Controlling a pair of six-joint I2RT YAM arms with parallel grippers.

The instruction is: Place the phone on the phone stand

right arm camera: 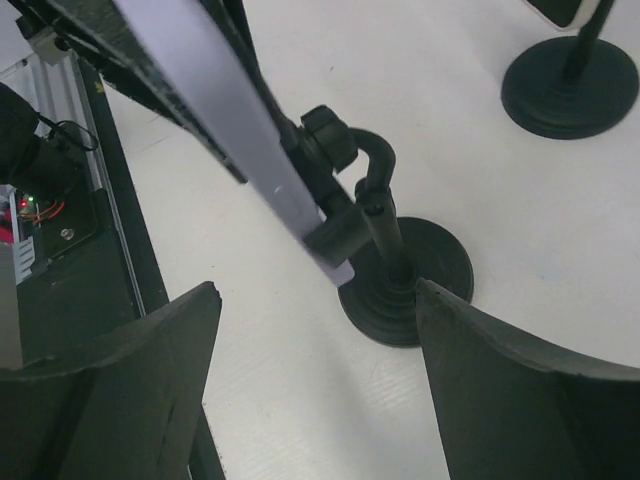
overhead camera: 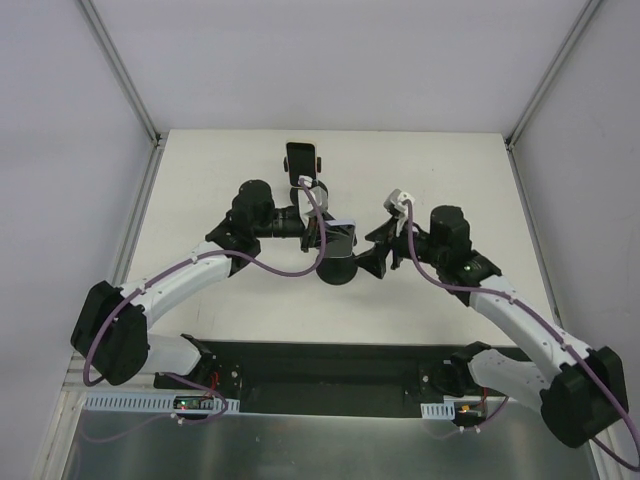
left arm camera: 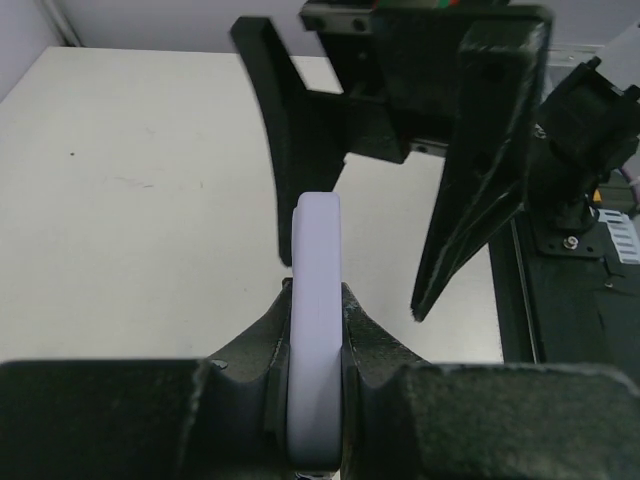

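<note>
Mid-table, L gripper (left arm camera: pixel 316 325) is clamped on lavender phone (left arm camera: pixel 316 250), touching cradle of phone stand (right arm camera: pixel 405 275). R gripper (right arm camera: pixel 316 330) just right: jaws spread wide, empty.

Around me pale grey walls (overhead camera: pixel 330 60) on three sides | aluminium struts (overhead camera: pixel 120 68) slanting in from upper left and upper right | beneath me an off-white table (overhead camera: pixel 450 170), evenly lit | lower frame: black plate (overhead camera: pixel 330 378), then metal sheet (overhead camera: pixel 320 450)

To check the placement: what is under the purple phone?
The stand's clamp sits at the lower end of the phone, above its round base on the table. The contact itself is covered by the clamp.
</note>
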